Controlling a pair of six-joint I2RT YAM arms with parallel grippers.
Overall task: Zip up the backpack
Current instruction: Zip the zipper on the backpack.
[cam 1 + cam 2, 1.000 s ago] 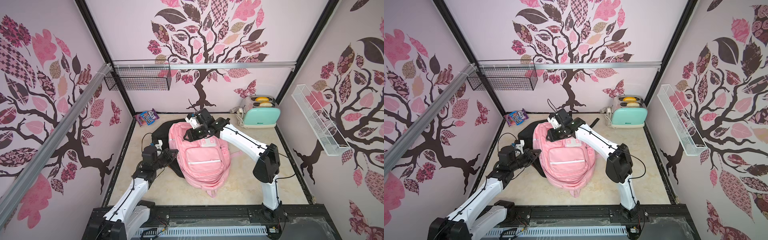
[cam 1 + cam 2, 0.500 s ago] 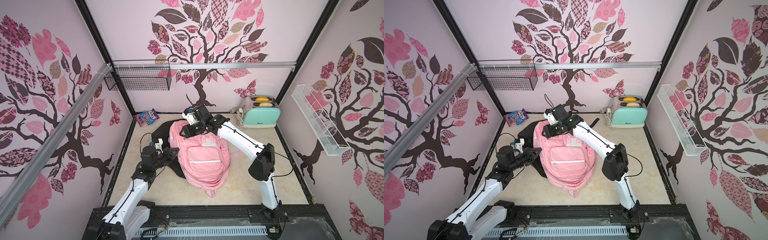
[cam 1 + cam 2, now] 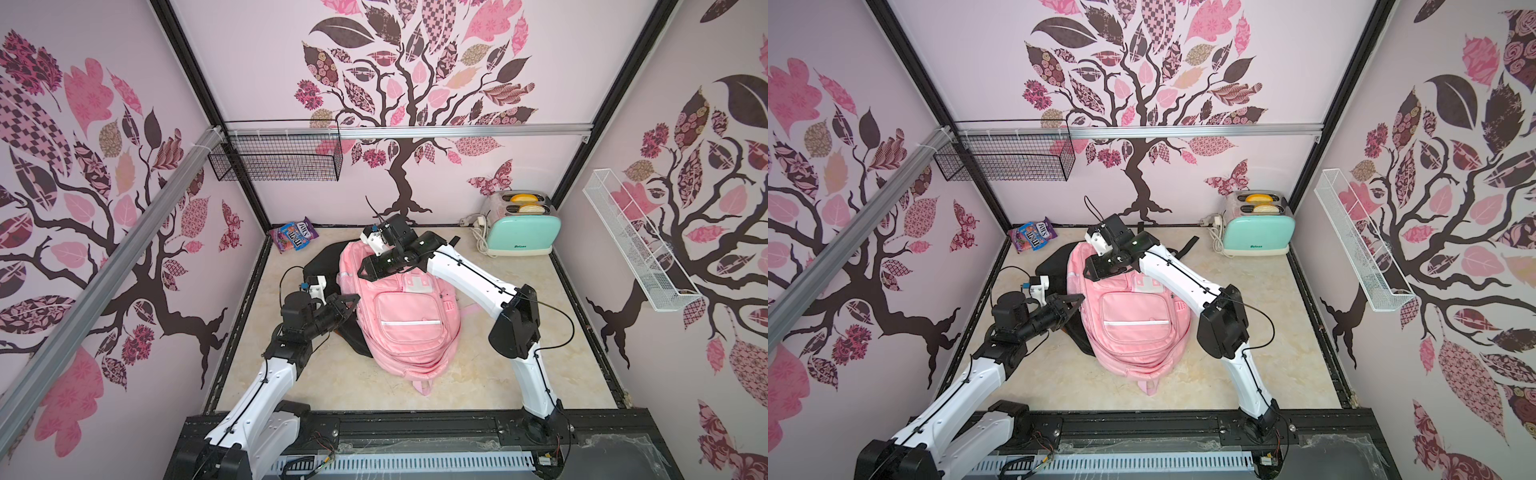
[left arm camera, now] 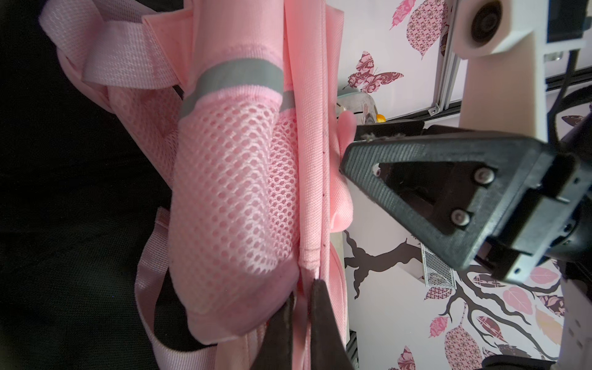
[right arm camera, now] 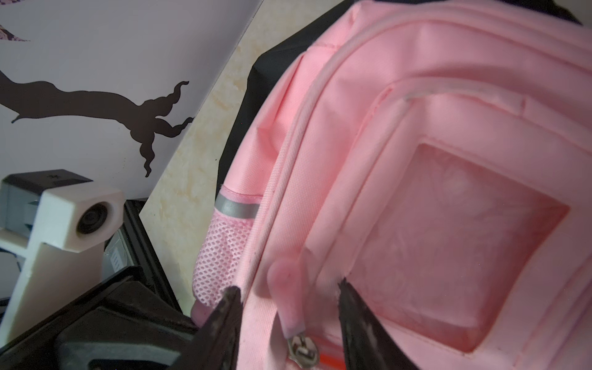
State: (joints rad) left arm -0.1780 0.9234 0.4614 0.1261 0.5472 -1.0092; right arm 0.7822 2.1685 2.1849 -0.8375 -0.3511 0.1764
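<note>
The pink backpack (image 3: 407,328) lies front-up on the table, seen in both top views (image 3: 1133,324). My left gripper (image 3: 353,299) is at its left side. In the left wrist view it (image 4: 301,294) is shut on a pink seam edge of the backpack (image 4: 310,160), beside the mesh side pocket (image 4: 230,205). My right gripper (image 3: 365,270) hovers over the top left corner of the backpack. In the right wrist view it (image 5: 288,286) is open. The pink zipper pull (image 5: 283,298) and its metal slider (image 5: 301,350) lie between the fingertips, touched by neither.
A black bag (image 3: 322,262) lies under the backpack's left side. A candy bag (image 3: 294,234) sits at the back left and a mint toaster (image 3: 523,232) with its cord at the back right. A black wire basket (image 3: 276,160) and a white rack (image 3: 636,241) hang on the walls.
My right gripper has moved left and forward along the top edge of the backpack to its left corner. The left gripper has kept its hold and place.
</note>
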